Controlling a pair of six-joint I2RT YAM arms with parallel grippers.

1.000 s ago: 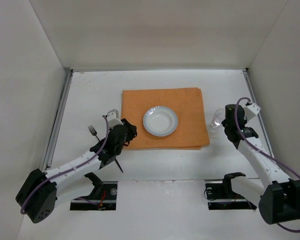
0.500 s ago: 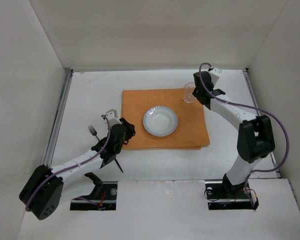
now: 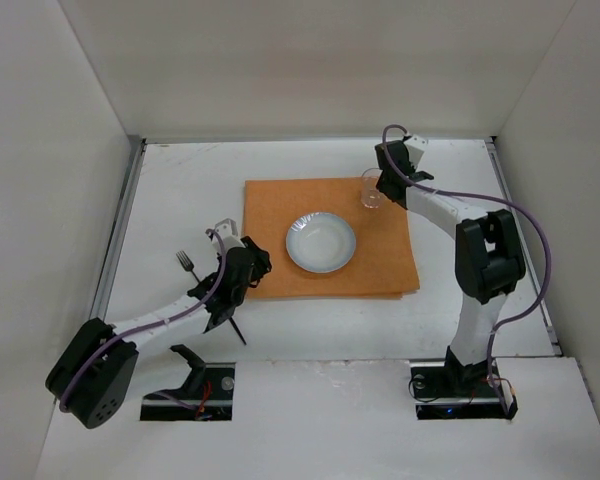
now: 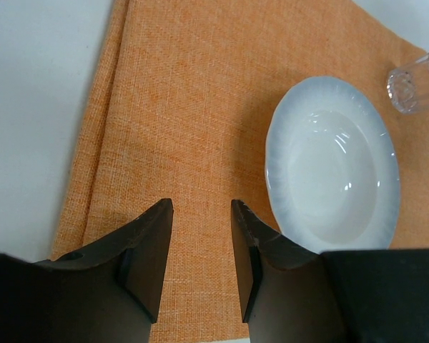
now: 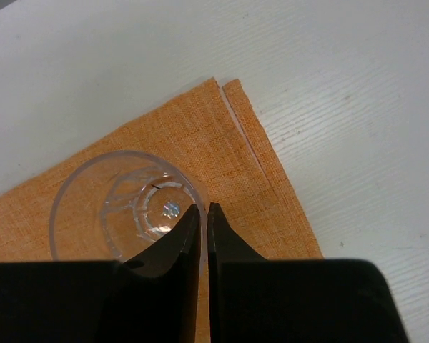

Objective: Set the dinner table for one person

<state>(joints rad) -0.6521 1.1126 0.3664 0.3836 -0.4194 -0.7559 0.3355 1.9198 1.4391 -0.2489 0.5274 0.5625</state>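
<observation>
My right gripper (image 5: 204, 211) nips glass (image 5: 121, 204) by rim, at far right corner of orange mat (image 4: 186, 107). My left gripper (image 4: 200, 207) apart, empty, over mat near edge. Mid-mat sits bowl (image 4: 332, 164); fork (image 3: 185, 263) on dinner table (image 3: 180, 190) by my left arm.

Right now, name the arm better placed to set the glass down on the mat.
Right: the right gripper pinches the glass over the far right corner of the orange mat; the left gripper hangs open, empty, beside the bowl.
</observation>
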